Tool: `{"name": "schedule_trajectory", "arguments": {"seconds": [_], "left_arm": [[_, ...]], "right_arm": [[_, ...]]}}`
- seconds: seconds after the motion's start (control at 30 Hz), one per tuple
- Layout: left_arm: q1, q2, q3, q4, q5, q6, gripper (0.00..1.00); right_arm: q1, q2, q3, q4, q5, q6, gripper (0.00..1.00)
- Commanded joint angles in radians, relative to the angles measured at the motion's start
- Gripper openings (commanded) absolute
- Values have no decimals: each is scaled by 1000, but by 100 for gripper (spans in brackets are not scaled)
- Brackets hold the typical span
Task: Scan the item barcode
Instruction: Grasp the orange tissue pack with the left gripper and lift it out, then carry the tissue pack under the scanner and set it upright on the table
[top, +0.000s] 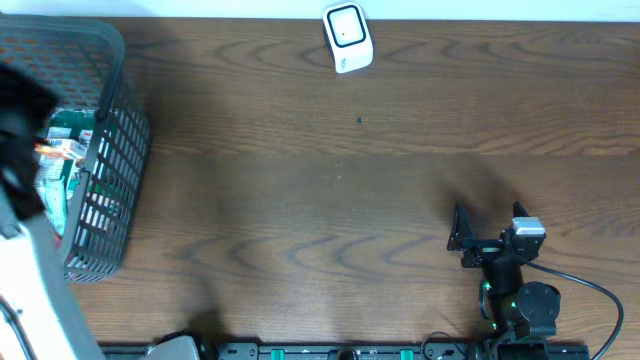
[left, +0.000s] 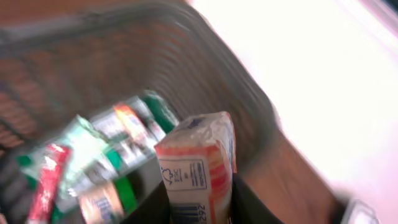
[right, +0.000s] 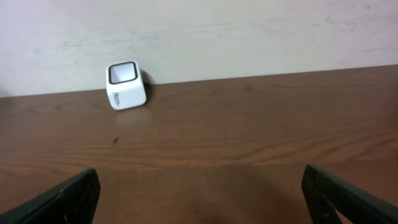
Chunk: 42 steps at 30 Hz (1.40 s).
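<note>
The dark wood table (top: 380, 200) carries a grey mesh basket (top: 115, 150) at its left edge, with the left arm a blur above it. The right gripper (right: 200, 183) is near the table's front right, its jaws spread wide with nothing between them. The white scanner (top: 347, 38) stands at the far edge, well apart from the basket. The right wrist view shows its dark-framed window tilted upward.

Only the left wrist view shows the packet (left: 198, 162) clearly. It is over the basket, pinched at its lower end by the left gripper (left: 199, 211), whose jaws are closed narrowly on it. Its long axis runs straight out from the fingers, upward in that view, with a printed white panel facing the camera. Other packets (left: 93, 162) lie in the basket below, all blurred.
</note>
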Motion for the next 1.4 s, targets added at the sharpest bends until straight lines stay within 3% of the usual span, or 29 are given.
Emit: {"name": "schedule_trajectory", "arguments": {"seconds": [0.0,0.17,0.3,0.5,0.87,1.37], "left_arm": [[-216,-17,6,-72,5,32,27],[-568,47,-40,-175,5,22,27],[-776,172,-122,-161,5,-7,27],[-941,403,-154,-141,5,-41,27],[-1066,726,-154,29,5,-40,27],[-1098,801,-160,198,-54,-28,28]], "right_arm": [[8,-4,-2,-3,-4,14,99],[8,-4,-2,-3,-4,14,99],[8,-4,-2,-3,-4,15,99],[8,-4,-2,-3,-4,14,99],[8,-4,-2,-3,-4,14,99],[8,-4,-2,-3,-4,14,99]]}}
